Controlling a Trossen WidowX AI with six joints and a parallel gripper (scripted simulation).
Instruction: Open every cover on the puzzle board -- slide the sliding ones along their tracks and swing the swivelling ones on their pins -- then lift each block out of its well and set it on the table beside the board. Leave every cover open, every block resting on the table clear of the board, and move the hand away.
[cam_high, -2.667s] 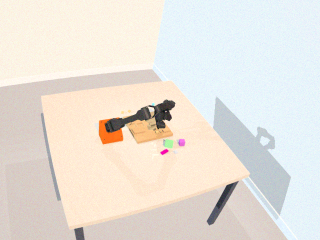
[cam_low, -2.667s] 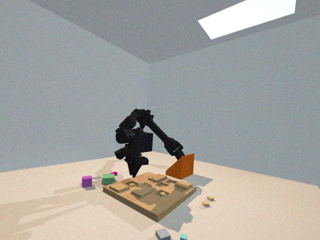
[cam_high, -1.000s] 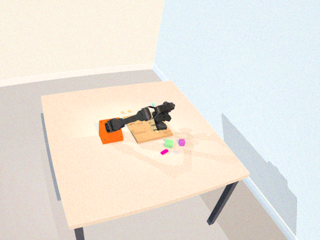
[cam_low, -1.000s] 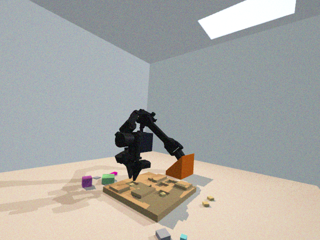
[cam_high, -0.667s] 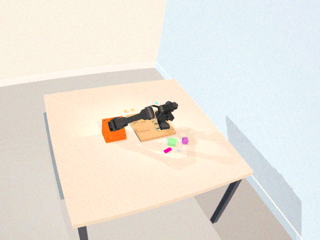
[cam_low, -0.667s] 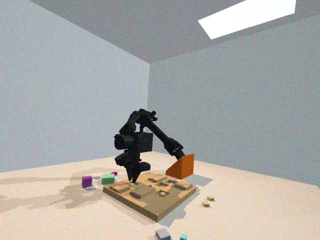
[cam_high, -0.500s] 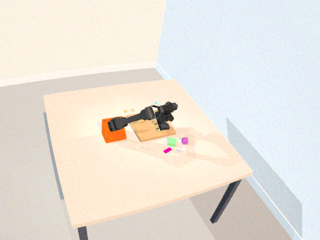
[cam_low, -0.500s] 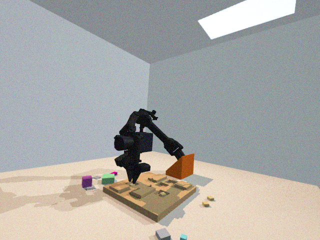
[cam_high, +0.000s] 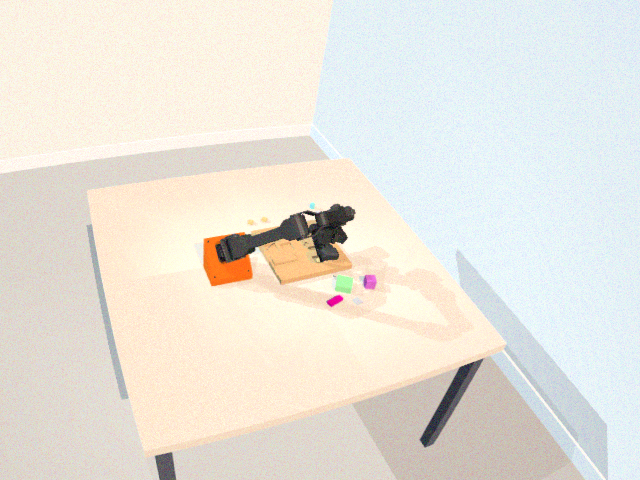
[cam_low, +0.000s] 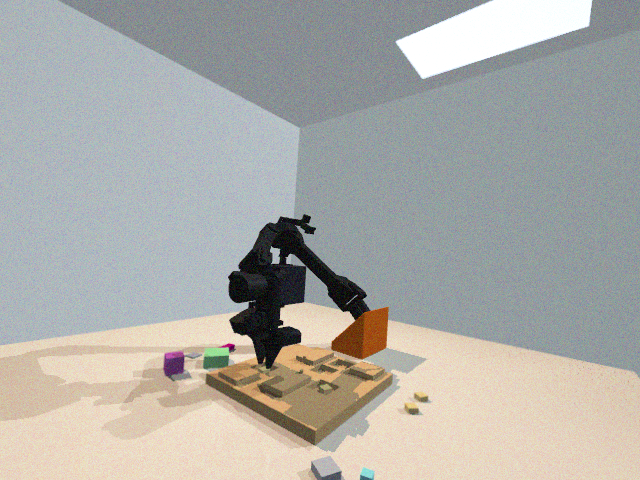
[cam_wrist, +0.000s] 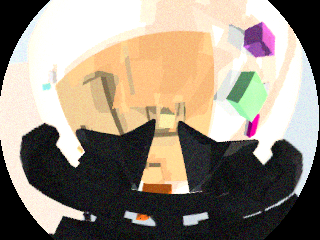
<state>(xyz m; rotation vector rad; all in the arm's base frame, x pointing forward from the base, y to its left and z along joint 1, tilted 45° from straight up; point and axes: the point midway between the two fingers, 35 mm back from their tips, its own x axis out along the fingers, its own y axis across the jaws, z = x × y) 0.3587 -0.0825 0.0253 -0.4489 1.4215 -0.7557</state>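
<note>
The tan puzzle board (cam_high: 289, 275) (cam_low: 316, 415) (cam_wrist: 185, 50) lies on the table. My gripper (cam_high: 317, 259) (cam_low: 264, 365) is partly open and points down at the board, with its fingertips on either side of a small pale yellow block (cam_wrist: 167, 121) in a well. The block is not gripped. Another small yellow block (cam_low: 325, 387) sits in an uncovered well. Raised covers (cam_low: 284, 383) (cam_low: 239, 375) (cam_low: 315, 356) (cam_low: 367, 370) stand beside the wells. One well (cam_low: 325, 368) looks empty. Two small yellow blocks (cam_high: 250, 222) (cam_high: 264, 219) (cam_low: 421, 396) (cam_low: 411, 408) rest on the table off the board.
A green block (cam_high: 344, 283) (cam_low: 216, 357) (cam_wrist: 248, 95), a purple cube (cam_high: 370, 281) (cam_low: 174, 363) (cam_wrist: 259, 39) and a magenta piece (cam_high: 334, 300) (cam_wrist: 253, 126) lie beside the board. A grey block (cam_low: 326, 468) and cyan block (cam_low: 367, 473) lie on another side. The orange wedge (cam_high: 230, 273) (cam_low: 373, 334) stands near the arm's base.
</note>
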